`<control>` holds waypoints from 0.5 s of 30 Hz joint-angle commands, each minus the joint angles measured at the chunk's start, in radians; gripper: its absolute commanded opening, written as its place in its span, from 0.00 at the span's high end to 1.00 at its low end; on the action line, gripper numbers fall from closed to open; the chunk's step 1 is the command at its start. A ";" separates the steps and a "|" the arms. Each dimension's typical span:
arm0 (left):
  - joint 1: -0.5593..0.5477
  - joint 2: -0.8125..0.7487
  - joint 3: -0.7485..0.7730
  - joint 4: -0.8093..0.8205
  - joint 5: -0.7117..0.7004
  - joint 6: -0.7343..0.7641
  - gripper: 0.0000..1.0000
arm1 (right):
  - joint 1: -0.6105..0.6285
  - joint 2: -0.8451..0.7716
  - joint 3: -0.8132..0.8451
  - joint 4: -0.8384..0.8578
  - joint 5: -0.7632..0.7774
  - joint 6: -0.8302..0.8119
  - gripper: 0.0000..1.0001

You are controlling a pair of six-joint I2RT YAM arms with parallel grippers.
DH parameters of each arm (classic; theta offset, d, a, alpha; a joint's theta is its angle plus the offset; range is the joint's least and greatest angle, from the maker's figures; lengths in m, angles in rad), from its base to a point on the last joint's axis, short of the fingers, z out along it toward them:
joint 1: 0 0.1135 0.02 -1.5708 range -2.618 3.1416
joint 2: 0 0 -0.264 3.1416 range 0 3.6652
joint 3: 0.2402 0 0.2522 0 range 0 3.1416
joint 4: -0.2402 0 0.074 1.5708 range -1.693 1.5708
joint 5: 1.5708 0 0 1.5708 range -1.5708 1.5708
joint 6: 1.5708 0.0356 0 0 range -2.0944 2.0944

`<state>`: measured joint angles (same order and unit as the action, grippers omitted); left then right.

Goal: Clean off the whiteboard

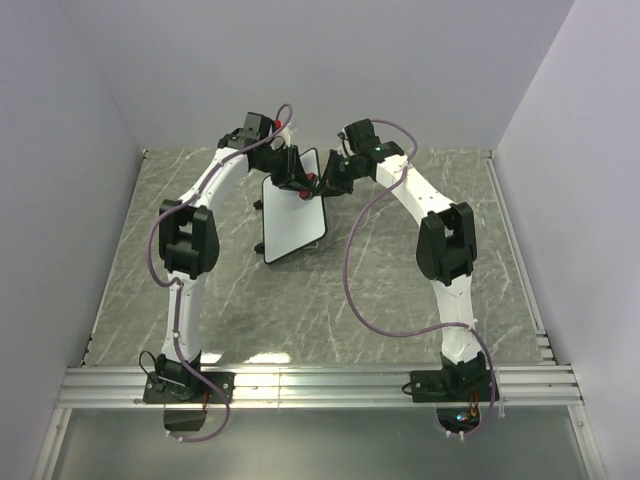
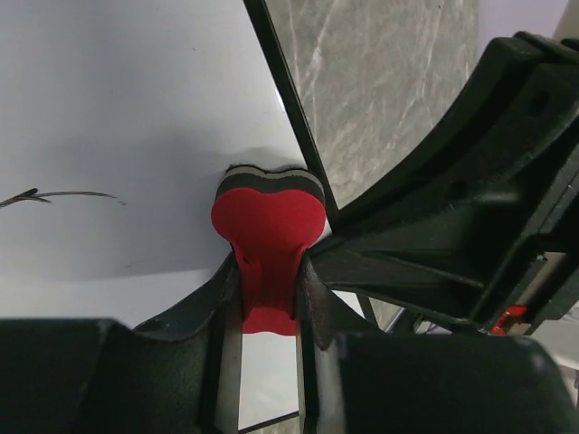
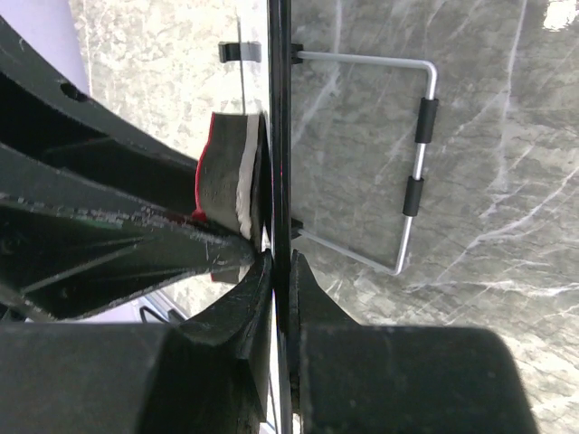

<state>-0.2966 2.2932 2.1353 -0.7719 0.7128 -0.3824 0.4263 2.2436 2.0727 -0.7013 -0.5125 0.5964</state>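
"Red foam, heart-shaped, with a dark felt layer: is that small eraser (image 2: 269,221) in the left gripper (image 2: 269,276)?" asks the first.

"It is. The jaws are pressed together on its narrow middle, so the felt lies against the small white rectangular whiteboard with a thin black rim (image 1: 297,225), just beside that rim. Gripping the middle probably leaves the wide lobes free to rub."

"What is left to rub?"

"A thin dark scribble (image 2: 63,195) lies left of the eraser, apart from it, so the wiping looks unfinished."

"Where is the board?"

"Toward the far edge of the grey marbled table (image 1: 400,320), about midway between its left and right edges, tilted up between the two grippers. Whether its near edge rests on the table cannot be told."

"Why the right gripper (image 3: 280,262)?"

"Its jaws are closed on the board's rim, pinching it edge-on. That likely braces the board against the eraser's push from the other face."

"And right of the rim?"

"A bent silver wire stand with two black sleeves (image 3: 416,172) folds out from the board's back."
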 commanded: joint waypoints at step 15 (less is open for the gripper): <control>0.000 0.256 -0.110 -0.196 -0.355 0.048 1.00 | 0.086 -0.019 -0.017 -0.095 0.017 -0.098 1.00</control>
<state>-0.2569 2.3436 2.1395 -0.8593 0.5282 -0.3862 0.4252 2.2414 2.0670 -0.7013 -0.5079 0.5823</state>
